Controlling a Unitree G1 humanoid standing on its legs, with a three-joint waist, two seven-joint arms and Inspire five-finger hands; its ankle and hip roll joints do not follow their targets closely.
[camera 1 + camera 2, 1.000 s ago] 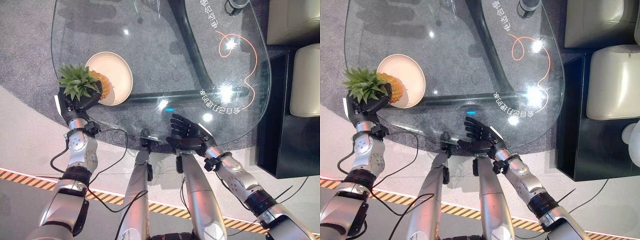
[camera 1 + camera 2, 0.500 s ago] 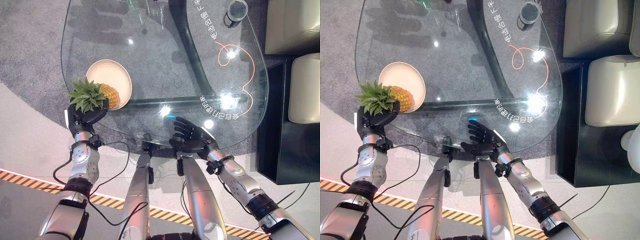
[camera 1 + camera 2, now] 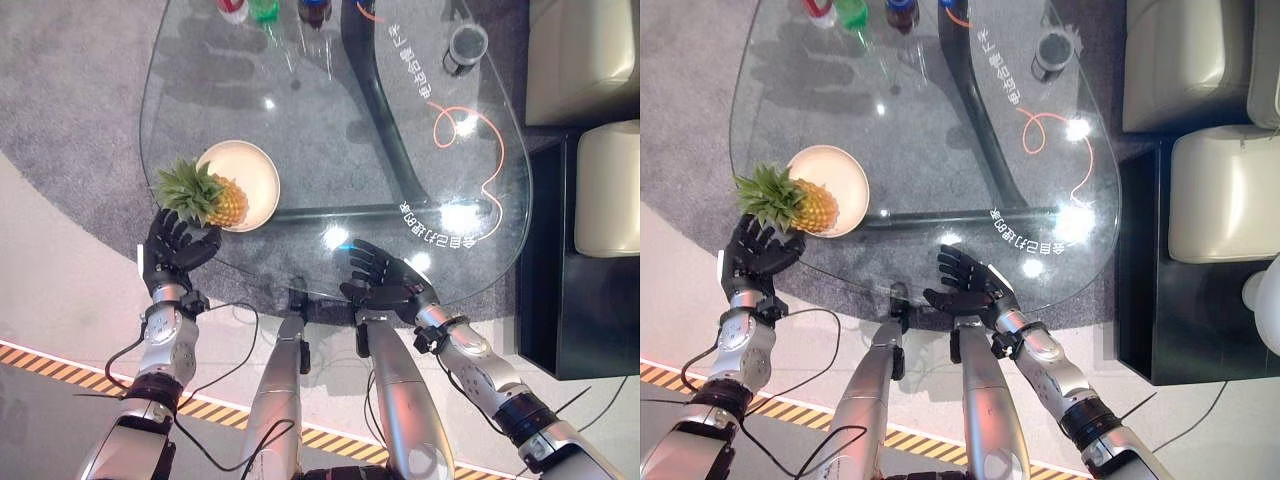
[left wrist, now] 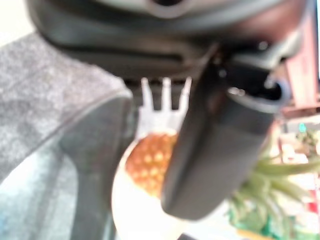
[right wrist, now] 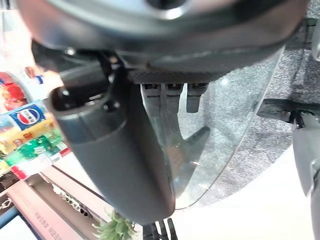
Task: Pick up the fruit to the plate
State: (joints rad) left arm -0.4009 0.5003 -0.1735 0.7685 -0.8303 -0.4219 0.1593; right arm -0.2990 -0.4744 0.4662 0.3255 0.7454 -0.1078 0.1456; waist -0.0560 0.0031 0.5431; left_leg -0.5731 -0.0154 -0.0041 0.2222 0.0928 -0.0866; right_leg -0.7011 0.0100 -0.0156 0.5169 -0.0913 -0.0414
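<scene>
I'm standing over the glass table [image 3: 300, 110], and everything here I'm placing against it. It is stretching wide across the grey carpet [image 3: 70, 90], its dark curved frame [image 3: 385, 150] showing through the top. Off the table's right side, pale cushioned seats [image 3: 600, 180] are sitting beside a black cabinet [image 3: 560, 300].

On the table's near-left part, the cream plate [image 3: 255, 170] is lying flat. The pineapple [image 3: 205, 197] is lying on its side across the plate's near-left rim, its yellow body resting on the plate and its green crown sticking out toward the table's left edge. In my left wrist view the fruit's body [image 4: 147, 160] is showing on the pale plate [image 4: 130, 210] just past my thumb.

My left hand [image 3: 175, 250] is hanging at the table's near-left edge, just beside the crown, fingers spread and relaxed, gripping nothing; I can't say whether the fingertips are brushing the leaves. My right hand [image 3: 380, 285] is hovering at the table's near edge toward the middle, fingers straight and splayed over the glass, holding nothing.

At the table's far edge, a few bottles [image 3: 265, 10] are standing in a row, and a dark cup [image 3: 463, 45] is standing on the far-right part, beside an orange looping line [image 3: 480, 130] marked on the glass.
</scene>
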